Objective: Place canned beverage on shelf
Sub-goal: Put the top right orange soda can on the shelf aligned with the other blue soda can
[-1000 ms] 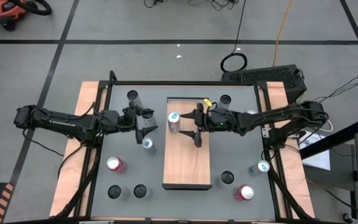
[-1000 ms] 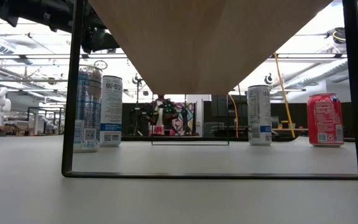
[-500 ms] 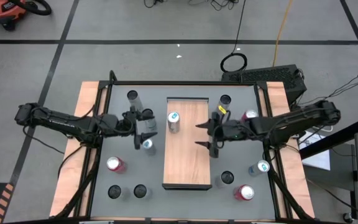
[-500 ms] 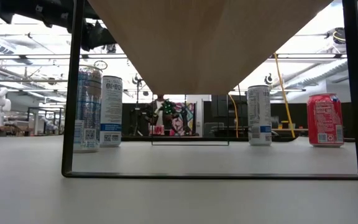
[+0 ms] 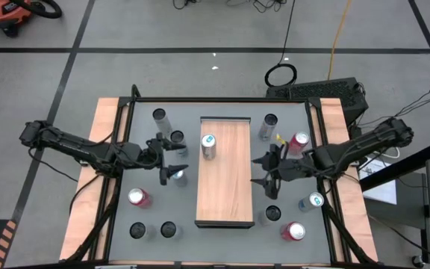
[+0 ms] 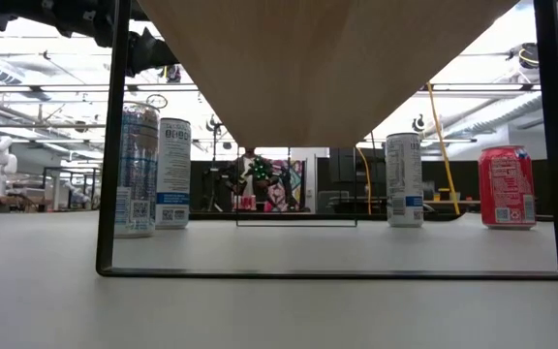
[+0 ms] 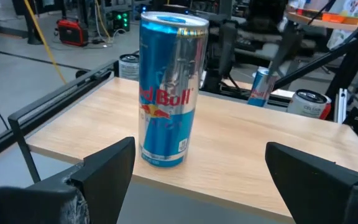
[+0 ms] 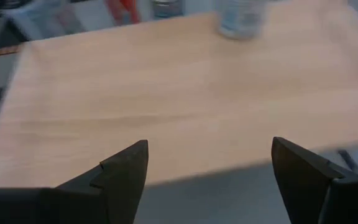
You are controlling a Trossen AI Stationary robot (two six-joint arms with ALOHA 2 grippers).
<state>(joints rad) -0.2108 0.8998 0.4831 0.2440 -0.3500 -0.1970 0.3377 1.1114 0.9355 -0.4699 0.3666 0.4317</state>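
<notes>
The shelf (image 5: 225, 179) is a light wood board with a dark rim in the middle of the table. A blue-and-silver canned beverage (image 5: 209, 146) stands upright on its far left part; the left wrist view shows it (image 7: 169, 87) resting on its base on the board. My left gripper (image 5: 172, 163) hangs open to the left of the shelf, pointing toward that can, above a silver can (image 5: 177, 176) on the tabletop. My right gripper (image 5: 264, 172) hangs open just off the shelf's right edge, facing the board (image 8: 166, 81), with nothing between its fingers.
Cans stand on the grey tabletop around the shelf: two at the far left (image 5: 160, 117), a red one (image 5: 138, 197) and two dark-topped ones (image 5: 153, 230) at the near left, and several on the right, among them red ones (image 5: 298, 142) (image 5: 295, 232).
My right gripper has drawn back from over the shelf beside the can toward the table's right edge and now hangs off the board, having turned as it went. My left gripper has swung a little toward the near edge. The can on the shelf has stayed put.
</notes>
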